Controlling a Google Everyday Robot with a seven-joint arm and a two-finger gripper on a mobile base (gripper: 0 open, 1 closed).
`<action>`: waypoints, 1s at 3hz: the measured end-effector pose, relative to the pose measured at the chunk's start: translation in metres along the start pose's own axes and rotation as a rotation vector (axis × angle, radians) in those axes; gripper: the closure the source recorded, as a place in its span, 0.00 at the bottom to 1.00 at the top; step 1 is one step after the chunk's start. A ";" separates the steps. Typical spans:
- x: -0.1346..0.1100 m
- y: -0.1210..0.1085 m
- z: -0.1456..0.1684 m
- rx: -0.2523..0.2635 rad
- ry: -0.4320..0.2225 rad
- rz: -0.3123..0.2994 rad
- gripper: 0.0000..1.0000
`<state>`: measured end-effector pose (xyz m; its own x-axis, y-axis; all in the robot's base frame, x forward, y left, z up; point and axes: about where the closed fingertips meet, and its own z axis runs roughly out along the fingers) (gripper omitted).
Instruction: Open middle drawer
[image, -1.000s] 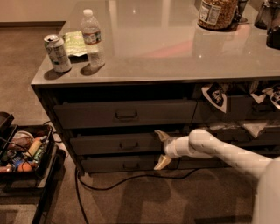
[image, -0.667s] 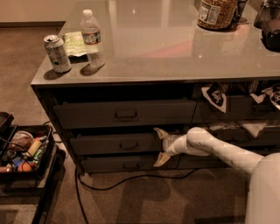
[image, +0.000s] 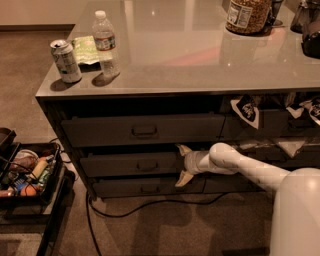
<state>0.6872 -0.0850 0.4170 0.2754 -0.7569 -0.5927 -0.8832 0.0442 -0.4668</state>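
**Gripper spread at right end of middle drawer front**

Counter unit, dark grey, grey glossy countertop (image: 200, 55). Three drawers stacked on the left side.

- The middle drawer (image: 127, 165): medium-height flat front, small rectangular pull handle (image: 147, 166) at its centre. It sits between the taller top drawer (image: 145, 131) and the slim bottom drawer (image: 150, 188). Cannot tell whether it is pulled out at all.
- Gripper (image: 181, 165): on a white arm (image: 240, 165) reaching in from the lower right. It is at the right end of the middle drawer's front, well to the right of the handle.
- Jaws: spread wide. One finger points up near the front's top edge, the other down near its bottom edge. Nothing is clamped between them, and I cannot tell whether they touch the front.

On the countertop, left end:
- Clear water bottle (image: 106, 45) with a white cap, upright; band label, writing unreadable.
- Soda can (image: 65, 61), upright, just left of the bottle; print not legible.
- Green packet (image: 86, 49), lying flat behind them; no words made out.

Far edge: jar (image: 245, 14) with brown contents and a pale label, text unreadable.

Open shelf to the right of the drawers: black-and-white snack bags (image: 245, 108); markings are visible but no name can be read.

Floor: black cable (image: 150, 206) running along the unit's base. At the left, a black cart (image: 55, 200) with a tray of mixed small items.
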 end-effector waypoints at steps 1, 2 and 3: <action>0.000 0.000 0.000 0.000 0.000 0.000 0.00; 0.016 -0.001 0.019 -0.030 0.015 0.013 0.00; 0.016 -0.001 0.019 -0.030 0.015 0.013 0.00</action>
<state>0.6996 -0.0845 0.3957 0.2579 -0.7660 -0.5888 -0.8979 0.0351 -0.4389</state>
